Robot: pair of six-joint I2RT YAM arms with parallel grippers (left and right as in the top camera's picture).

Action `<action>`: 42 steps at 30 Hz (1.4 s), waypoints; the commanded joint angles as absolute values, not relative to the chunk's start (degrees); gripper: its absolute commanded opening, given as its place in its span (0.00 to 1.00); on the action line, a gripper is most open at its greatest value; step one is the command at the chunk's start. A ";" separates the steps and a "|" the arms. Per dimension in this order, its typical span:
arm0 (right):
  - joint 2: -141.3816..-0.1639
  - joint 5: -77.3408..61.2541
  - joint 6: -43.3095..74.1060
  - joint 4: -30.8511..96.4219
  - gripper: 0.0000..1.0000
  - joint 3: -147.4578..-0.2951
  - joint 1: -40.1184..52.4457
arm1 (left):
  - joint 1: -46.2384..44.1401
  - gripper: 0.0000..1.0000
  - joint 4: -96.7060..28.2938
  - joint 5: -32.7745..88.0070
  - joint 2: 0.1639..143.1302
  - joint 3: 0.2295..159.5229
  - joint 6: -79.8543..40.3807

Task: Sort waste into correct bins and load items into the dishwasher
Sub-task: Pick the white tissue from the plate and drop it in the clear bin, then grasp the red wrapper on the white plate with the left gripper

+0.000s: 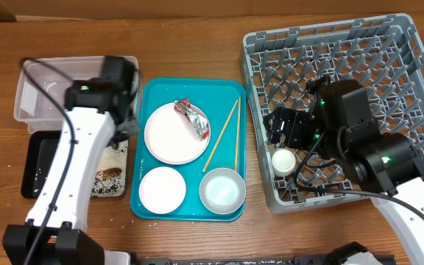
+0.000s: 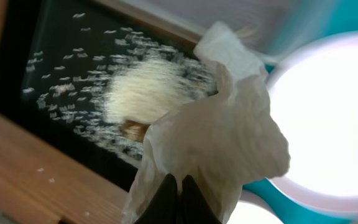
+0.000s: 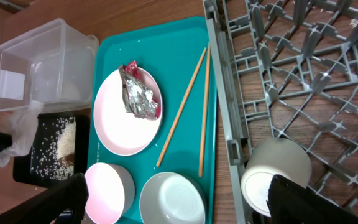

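My left gripper (image 2: 179, 186) is shut on a crumpled white tissue (image 2: 219, 137) and holds it over the black tray (image 2: 61, 68), which holds rice grains (image 2: 145, 90) and a brown scrap. The red-and-silver foil wrapper (image 1: 192, 118) lies on the white plate (image 1: 171, 136) on the teal tray (image 1: 227, 92). Two white bowls (image 1: 162, 188) (image 1: 222, 190) and the chopsticks (image 1: 229, 132) are also on it. The clear tub (image 1: 39, 92) is at the far left. My right gripper (image 3: 176, 196) is open above the small white cup (image 1: 283, 160), which lies in the grey dish rack (image 1: 389, 44).
The black tray (image 1: 39, 173) sits in front of the clear tub, partly hidden by my left arm. A few rice grains lie on the wooden table beside the black tray. The rack holds only the cup.
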State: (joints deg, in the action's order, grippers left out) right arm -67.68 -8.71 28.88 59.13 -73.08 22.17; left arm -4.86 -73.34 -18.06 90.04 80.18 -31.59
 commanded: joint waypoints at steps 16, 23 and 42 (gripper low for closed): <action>-67.59 -8.45 28.51 58.33 0.95 -73.89 22.44 | 14.83 0.04 -63.72 -5.19 90.70 78.19 -28.01; -67.59 -8.45 28.51 58.19 0.95 -73.89 22.44 | 13.93 0.04 -51.09 2.33 91.02 86.96 -26.33; -67.64 -8.45 28.49 59.07 0.95 -73.89 22.44 | -9.13 0.63 -49.19 0.86 101.19 93.34 -18.55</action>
